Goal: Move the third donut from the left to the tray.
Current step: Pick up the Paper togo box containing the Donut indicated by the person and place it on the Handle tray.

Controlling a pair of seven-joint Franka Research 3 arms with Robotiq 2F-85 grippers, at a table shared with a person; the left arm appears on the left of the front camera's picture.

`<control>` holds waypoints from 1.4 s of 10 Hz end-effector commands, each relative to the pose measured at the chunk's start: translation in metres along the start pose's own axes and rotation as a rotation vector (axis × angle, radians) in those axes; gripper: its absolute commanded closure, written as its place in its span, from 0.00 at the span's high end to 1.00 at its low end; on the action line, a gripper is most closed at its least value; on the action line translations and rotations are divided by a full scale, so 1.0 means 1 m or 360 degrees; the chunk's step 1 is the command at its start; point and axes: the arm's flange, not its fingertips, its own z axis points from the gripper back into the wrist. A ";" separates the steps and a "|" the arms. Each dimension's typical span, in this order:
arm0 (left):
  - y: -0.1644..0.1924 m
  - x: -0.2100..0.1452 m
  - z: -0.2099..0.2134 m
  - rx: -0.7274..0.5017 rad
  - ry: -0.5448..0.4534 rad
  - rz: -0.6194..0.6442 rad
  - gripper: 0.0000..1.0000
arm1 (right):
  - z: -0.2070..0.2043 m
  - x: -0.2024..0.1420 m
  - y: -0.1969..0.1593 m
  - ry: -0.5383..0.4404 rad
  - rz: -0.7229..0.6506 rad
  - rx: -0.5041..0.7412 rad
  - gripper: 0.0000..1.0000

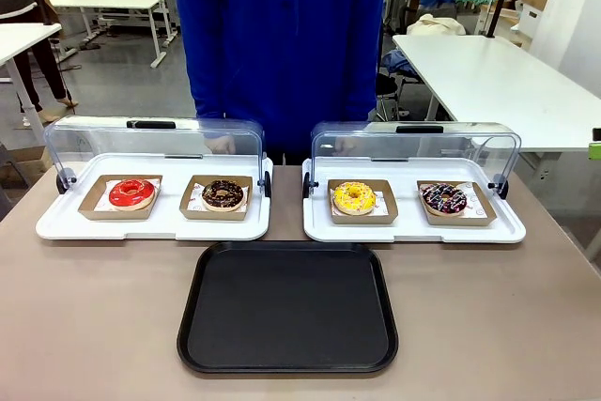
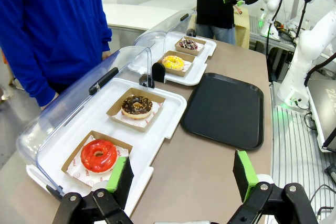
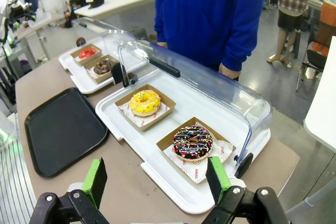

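Our right gripper (image 3: 157, 179) hangs empty with its green pads spread wide, and so does our left gripper (image 2: 182, 174). The ring donut with bright yellow icing (image 3: 145, 102) sits in its square brown cardboard holder (image 3: 144, 124), ahead of the right fingers. The dark chocolate sprinkled donut (image 3: 192, 142) lies nearer them. The large flat black rectangular tray (image 3: 58, 129) lies off to that gripper's left. We judge three risks: brushing the chocolate donut on approach, knocking the raised clear plastic lid (image 3: 210, 85) beyond, or pinching icing instead of cardboard and smearing it.
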 end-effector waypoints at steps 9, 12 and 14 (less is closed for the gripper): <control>0.001 0.001 0.002 -0.0013 -0.0022 -0.0022 1.00 | -0.001 0.002 -0.005 -0.0053 0.0041 -0.0001 1.00; 0.001 0.001 0.002 -0.0013 -0.0022 -0.0022 1.00 | -0.001 0.002 -0.005 -0.0053 0.0041 -0.0001 1.00; 0.001 0.001 0.002 -0.0013 -0.0022 -0.0022 1.00 | -0.001 0.002 -0.005 -0.0053 0.0041 -0.0001 1.00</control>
